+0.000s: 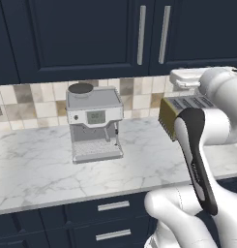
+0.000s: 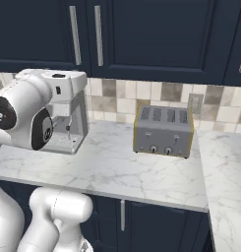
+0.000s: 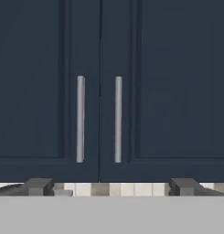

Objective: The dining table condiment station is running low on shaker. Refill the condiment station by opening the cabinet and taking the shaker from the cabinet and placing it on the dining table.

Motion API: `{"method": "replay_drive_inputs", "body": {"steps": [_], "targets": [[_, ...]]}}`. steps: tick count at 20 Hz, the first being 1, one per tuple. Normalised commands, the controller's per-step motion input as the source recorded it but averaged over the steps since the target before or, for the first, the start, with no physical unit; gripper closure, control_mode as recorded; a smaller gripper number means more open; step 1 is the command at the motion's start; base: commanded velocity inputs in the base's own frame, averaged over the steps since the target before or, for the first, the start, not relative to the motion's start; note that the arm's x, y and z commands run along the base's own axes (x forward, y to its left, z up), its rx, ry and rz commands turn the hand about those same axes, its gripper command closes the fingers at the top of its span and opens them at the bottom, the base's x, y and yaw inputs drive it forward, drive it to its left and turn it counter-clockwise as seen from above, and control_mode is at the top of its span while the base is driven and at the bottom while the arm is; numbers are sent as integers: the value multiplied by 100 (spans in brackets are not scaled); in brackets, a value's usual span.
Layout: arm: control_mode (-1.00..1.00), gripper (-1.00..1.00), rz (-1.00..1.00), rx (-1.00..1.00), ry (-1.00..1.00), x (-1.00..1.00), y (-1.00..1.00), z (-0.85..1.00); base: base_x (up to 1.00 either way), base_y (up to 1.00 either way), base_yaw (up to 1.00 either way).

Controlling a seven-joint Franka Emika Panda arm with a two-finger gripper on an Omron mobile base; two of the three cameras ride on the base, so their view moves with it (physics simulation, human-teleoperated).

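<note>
— What are you seeing from behind the arm's left shoulder?

— The cabinet (image 1: pixel 91 38) is hanging shut above the worktop (image 1: pixel 37 169), its two long silver handles (image 1: pixel 141 35) standing side by side near the middle seam. Under it a silver coffee machine (image 1: pixel 94 122) is sitting on the marble against the tiled backsplash (image 1: pixel 33 104). The white arm is rising from the lower right and covering most of a toaster (image 1: pixel 169 116). Navy drawers (image 1: pixel 112 206) with short handles are running below the counter edge.

— And from the other shoulder?

— The same cabinet (image 2: pixel 156 34) is closed, with the paired handles (image 2: pixel 98 35) now showing toward the upper left. The toaster (image 2: pixel 164 130) is standing clear on the worktop (image 2: pixel 141 172), four slots on top and two knobs on its front. The coffee machine (image 2: pixel 73 123) is partly hiding behind the arm's big white joint.

— What is the hand camera looking at?

— It is facing the cabinet (image 3: pixel 35 91) doors straight on, both shut, with the two handles (image 3: pixel 80 119) either side of the seam. The gripper (image 3: pixel 111 187) is hanging well short of the doors, its two dark fingertips (image 3: pixel 38 186) spread wide apart and gripping nothing. A strip of backsplash (image 3: pixel 109 187) is peeking between them.

— And the shaker?

— I cannot tell where it is.
</note>
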Motion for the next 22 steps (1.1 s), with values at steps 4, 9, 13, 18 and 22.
{"method": "replay_drive_inputs", "body": {"steps": [4,9,13,18,22], "targets": [[-100,-100,0,0,-3,43,-13,0,0,0,0],[-100,-100,0,0,-10,41,-26,13,0,0,0],[-100,-100,0,0,-5,47,-9,17,0,0,0],[-100,-100,0,0,0,63,6,6,0,0,0],[-100,-100,0,0,-1,53,0,4,0,0,0]]}}
